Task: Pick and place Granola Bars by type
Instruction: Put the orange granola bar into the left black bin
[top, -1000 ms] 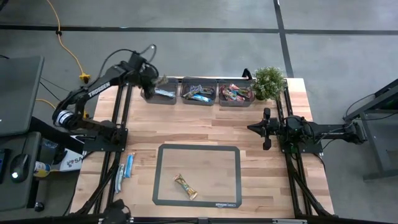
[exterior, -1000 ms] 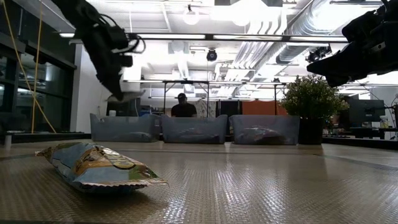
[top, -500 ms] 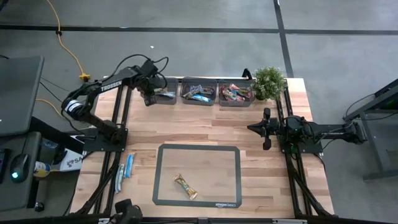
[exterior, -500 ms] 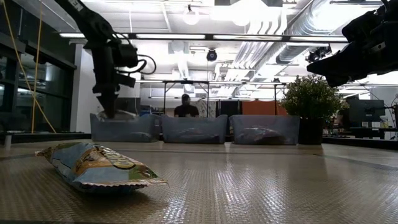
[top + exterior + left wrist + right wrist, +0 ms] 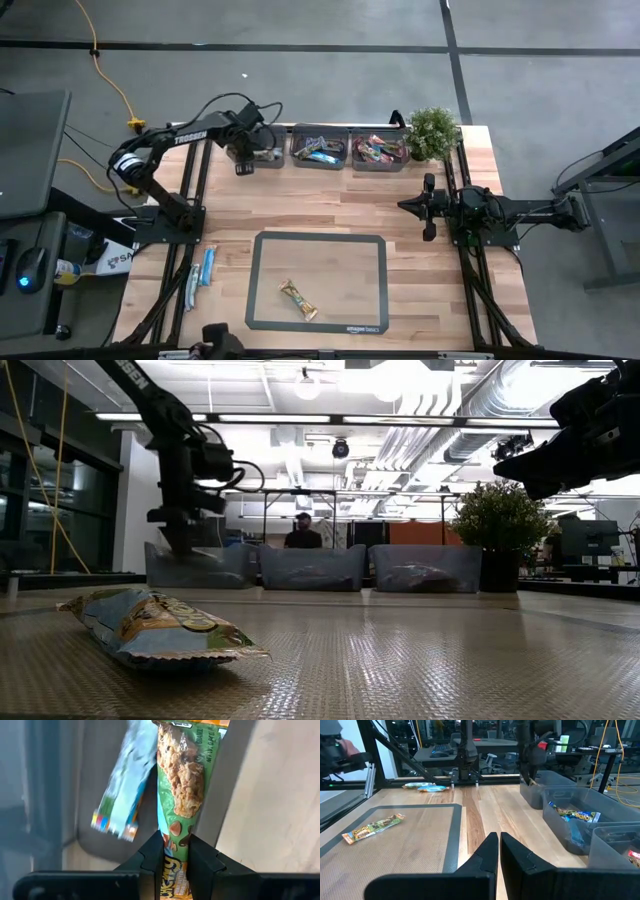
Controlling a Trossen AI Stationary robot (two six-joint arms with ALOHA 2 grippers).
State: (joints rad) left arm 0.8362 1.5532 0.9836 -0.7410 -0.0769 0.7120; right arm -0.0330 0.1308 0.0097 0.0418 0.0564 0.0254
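Note:
My left gripper (image 5: 246, 163) reaches down at the leftmost grey bin (image 5: 268, 155), shut on a green and tan granola bar (image 5: 182, 785). A pale blue-white bar (image 5: 125, 785) lies in that bin. The middle bin (image 5: 320, 150) and the right bin (image 5: 378, 150) hold more bars. One tan bar (image 5: 298, 300) lies flat on the grey-framed mat (image 5: 262, 282). Two bars (image 5: 200, 275) lie at the table's left edge. My right gripper (image 5: 403, 206) waits shut and level at the right, holding nothing. My left gripper pinches the green and tan bar near one end (image 5: 175, 847) between its two fingers (image 5: 152, 862), and the wrapper is squeezed narrow there. The fingers come from above, pointing steeply down. The bar hangs lengthwise below them; whether its free end touches the bin, I cannot tell.
A potted plant (image 5: 432, 130) stands at the far right, beside the bins. The three bins sit in a row along the far edge. A person (image 5: 302, 532) is in the room behind the table.
My left gripper has sunk from above the leftmost bin down to its rim, drifting a little toward the near edge and rolling about its own axis. It has stayed shut on the bar, which now hangs down at the bin.

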